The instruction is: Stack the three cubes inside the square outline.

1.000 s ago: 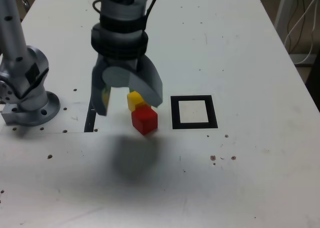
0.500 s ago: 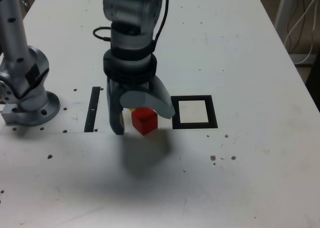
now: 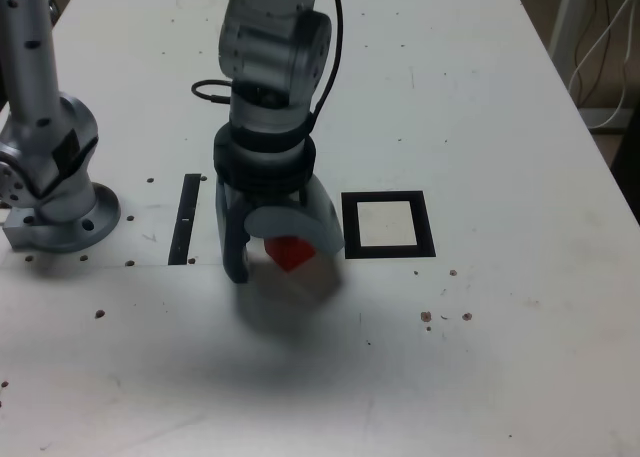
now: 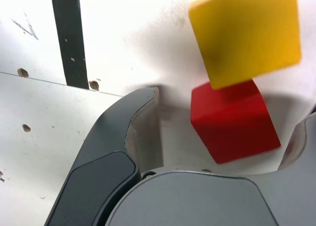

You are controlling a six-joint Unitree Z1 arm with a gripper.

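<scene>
Red cube between the spread tool jaws, untouched, yellow cube just beyond.

Red cube, yellow cube, grey claw, black square outline w/ white centre.

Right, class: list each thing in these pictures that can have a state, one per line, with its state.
gripper: open, fingers either side of the red cube, not gripping.
red cube: on the table, unstacked.
yellow cube: on the table, beside the red cube.
square outline: nothing inside.
</scene>
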